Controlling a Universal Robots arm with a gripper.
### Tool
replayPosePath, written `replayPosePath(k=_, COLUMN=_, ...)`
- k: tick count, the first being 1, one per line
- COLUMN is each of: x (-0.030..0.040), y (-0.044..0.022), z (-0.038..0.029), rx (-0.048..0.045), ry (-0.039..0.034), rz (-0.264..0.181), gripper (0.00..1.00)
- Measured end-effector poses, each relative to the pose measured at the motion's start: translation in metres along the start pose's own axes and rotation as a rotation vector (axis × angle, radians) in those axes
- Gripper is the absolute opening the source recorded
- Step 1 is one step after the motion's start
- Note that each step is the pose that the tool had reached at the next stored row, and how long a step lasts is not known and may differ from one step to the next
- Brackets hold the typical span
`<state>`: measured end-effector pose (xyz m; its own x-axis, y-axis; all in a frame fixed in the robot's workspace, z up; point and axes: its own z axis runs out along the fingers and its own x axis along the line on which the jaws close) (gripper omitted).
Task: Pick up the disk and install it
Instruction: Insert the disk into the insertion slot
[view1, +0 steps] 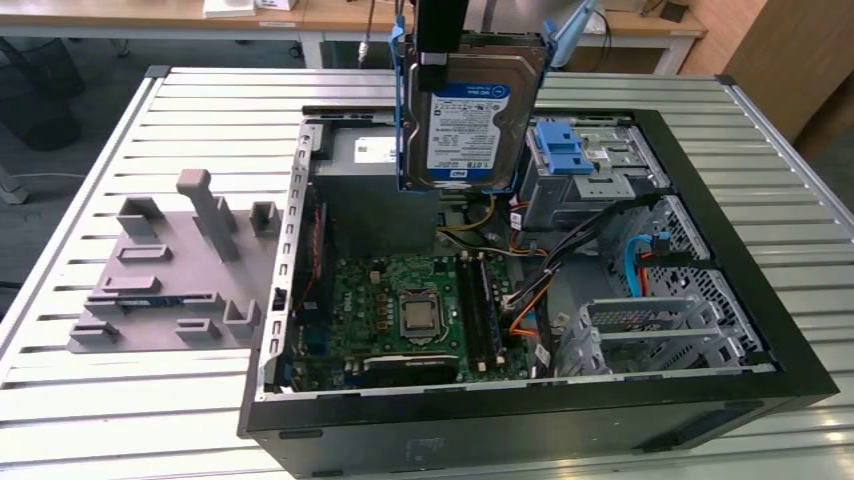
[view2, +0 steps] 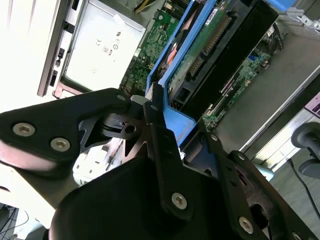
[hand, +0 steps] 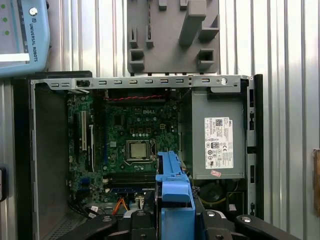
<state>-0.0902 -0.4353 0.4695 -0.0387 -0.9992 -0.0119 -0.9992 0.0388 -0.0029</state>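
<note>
open computer case (view1: 534, 432), grey fixture (view1: 160, 295), slatted table (view1: 120, 405)

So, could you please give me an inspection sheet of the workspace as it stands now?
Surface: slatted metal table, bearing the open case.
Job's things: disk, held upright in the air above the case, not yet installed.
Clutter: grey fixture on the table, beside the case at the exterior view's left.
Hand: hand shut on the disk.
Cables: loose wires inside the case, near the drive bay.
Surroundings: wooden desks behind the table.
</note>
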Motion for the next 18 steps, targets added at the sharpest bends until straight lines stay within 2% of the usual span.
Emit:
replayPosePath(k=6, x=0.0003, y=0.0, z=-0.0001, rx=-0.0001, ry=0.0001, rz=0.0, gripper=0.36)
replayPosePath(k=9, x=0.0028, y=-0.0001, z=0.0, rx=-0.0001, ry=0.0, rz=0.0, gripper=0.36)
replayPosePath(k=12, x=0.0117, y=-0.0005, z=-0.0001, rx=-0.0001, ry=0.0, rz=0.0, gripper=0.36)
replayPosePath(k=18, x=0.0365, y=-0.0014, z=0.0, rx=-0.0001, ry=0.0001, rz=0.0, gripper=0.36)
